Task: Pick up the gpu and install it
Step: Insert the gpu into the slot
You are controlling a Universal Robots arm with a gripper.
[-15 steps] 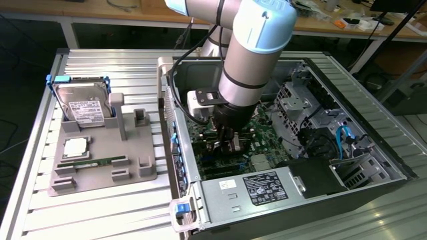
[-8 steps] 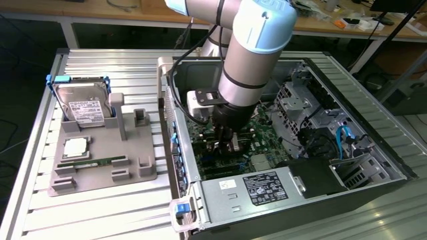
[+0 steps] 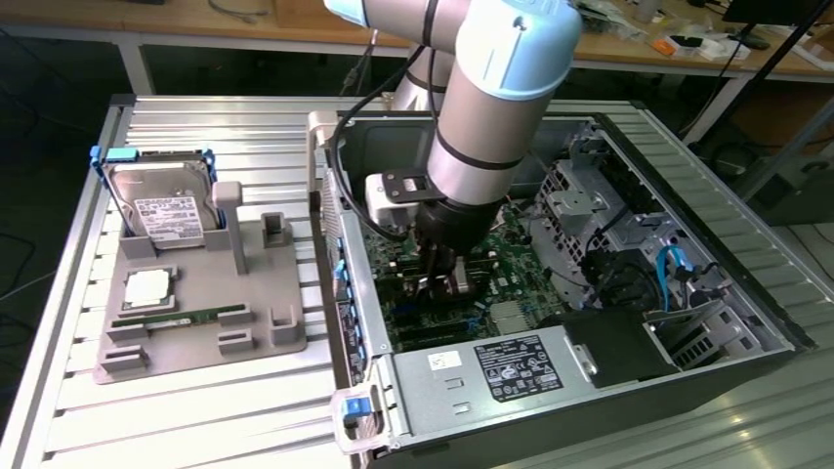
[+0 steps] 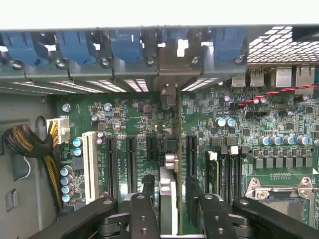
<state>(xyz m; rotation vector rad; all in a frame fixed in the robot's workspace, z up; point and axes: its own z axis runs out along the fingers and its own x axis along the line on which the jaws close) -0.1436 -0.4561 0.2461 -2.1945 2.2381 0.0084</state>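
Pincer (image 4: 169,196) fingers flank edge-on gpu (image 4: 168,186) with silver bracket.

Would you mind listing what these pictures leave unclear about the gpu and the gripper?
- Exterior view: the gripper is down inside the computer case; the arm hides the gpu.
- Wrist view: the gpu stands edge-on between the fingers; its slot contact is hidden by the card itself.
- Whether the pads touch the card: cannot tell.

Even overhead light falls on the ribbed silver metal worktop (image 3: 209,410), with a soft sheen on the glossy pale-blue and silver arm (image 3: 502,88). In the wrist view, the open black computer case's top edge (image 4: 159,14) blows out to white, while the green motherboard (image 4: 149,129) stays sharp and the black tool (image 4: 172,209) sits dark and slightly soft.
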